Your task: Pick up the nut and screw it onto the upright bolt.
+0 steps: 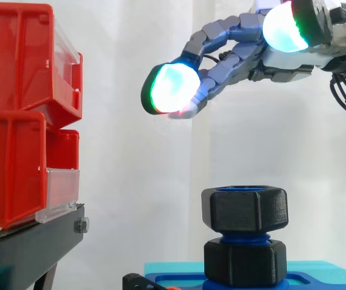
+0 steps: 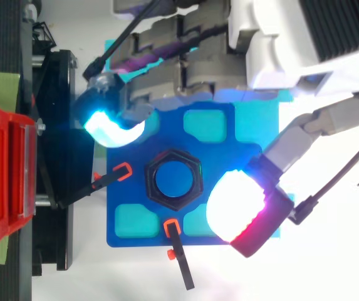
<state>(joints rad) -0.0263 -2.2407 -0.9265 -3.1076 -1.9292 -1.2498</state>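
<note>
Far to the hand's left, red bins (image 1: pixel 16 115) sit stacked on a black stand (image 1: pixel 34 241). The hand (image 1: pixel 236 57) hangs in the air with its fingers spread wide and only loosely bent, gripping nothing. Its glowing fingertips (image 1: pixel 174 87) are well clear of everything. Directly beneath the hand, and apart from it, the black nut (image 1: pixel 244 209) sits on top of the upright blue bolt (image 2: pixel 173 180). The bolt rises from a blue plate (image 2: pixel 132 194). Seen from above, the nut lies between the pads.

Bright even lighting, white curtain (image 1: pixel 130 169) nearly blown out, glowing fingertips (image 2: pixel 239 204) flaring to white glare
</note>
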